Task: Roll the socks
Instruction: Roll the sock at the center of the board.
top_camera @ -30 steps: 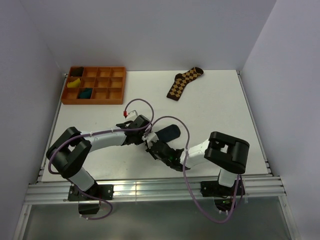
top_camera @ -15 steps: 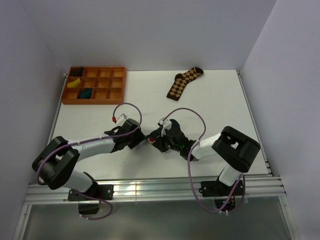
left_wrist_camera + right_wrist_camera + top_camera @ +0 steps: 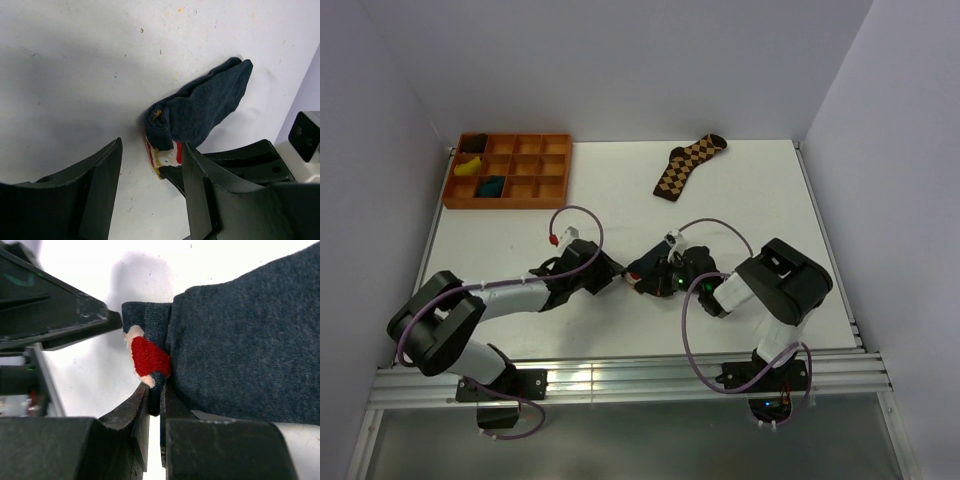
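Found the sock on the surface between both tools; soft, light, limp, judged apt to spring open; right tool clenched on its folded edge by the red patch; left tool released, jaws spread just beside; judged that thick fold the best hold.

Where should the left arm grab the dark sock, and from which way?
Probably the bunched, folded end with the red patch, just ahead of the open jaws of the left gripper. It stands up off the table, so there's fabric to pinch. Come straight in from that gripper's own side, because the right gripper pinches that end of the sock from the opposite side.
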`<state>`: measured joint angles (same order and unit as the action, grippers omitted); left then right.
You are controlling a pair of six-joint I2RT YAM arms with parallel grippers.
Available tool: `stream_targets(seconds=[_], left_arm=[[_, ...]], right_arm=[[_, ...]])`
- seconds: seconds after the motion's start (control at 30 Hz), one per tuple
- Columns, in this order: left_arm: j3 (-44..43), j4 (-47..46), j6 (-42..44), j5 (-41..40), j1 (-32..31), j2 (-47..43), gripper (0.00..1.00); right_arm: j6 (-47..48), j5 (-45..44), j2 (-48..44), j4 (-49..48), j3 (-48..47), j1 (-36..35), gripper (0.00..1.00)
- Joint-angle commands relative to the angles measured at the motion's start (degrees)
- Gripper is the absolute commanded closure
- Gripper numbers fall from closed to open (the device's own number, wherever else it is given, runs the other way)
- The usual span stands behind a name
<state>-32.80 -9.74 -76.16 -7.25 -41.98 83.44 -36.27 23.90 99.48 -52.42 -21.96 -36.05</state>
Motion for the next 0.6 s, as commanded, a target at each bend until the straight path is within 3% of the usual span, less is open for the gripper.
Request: stream_targets(seconds=[0.0,0.57], left_arm=[[-1.0,-4.9,-0.6,2.1,-0.3,2.9,0.45],[-5.0,-4.9,0.7,3.6,-1.8,9.4,0.49]], right_arm=[[-5.1,4.6,3.8,-6.2,2.8,2.0,1.00],[-8.5,4.9,6.2,-6.9,2.9,3.8,0.99]])
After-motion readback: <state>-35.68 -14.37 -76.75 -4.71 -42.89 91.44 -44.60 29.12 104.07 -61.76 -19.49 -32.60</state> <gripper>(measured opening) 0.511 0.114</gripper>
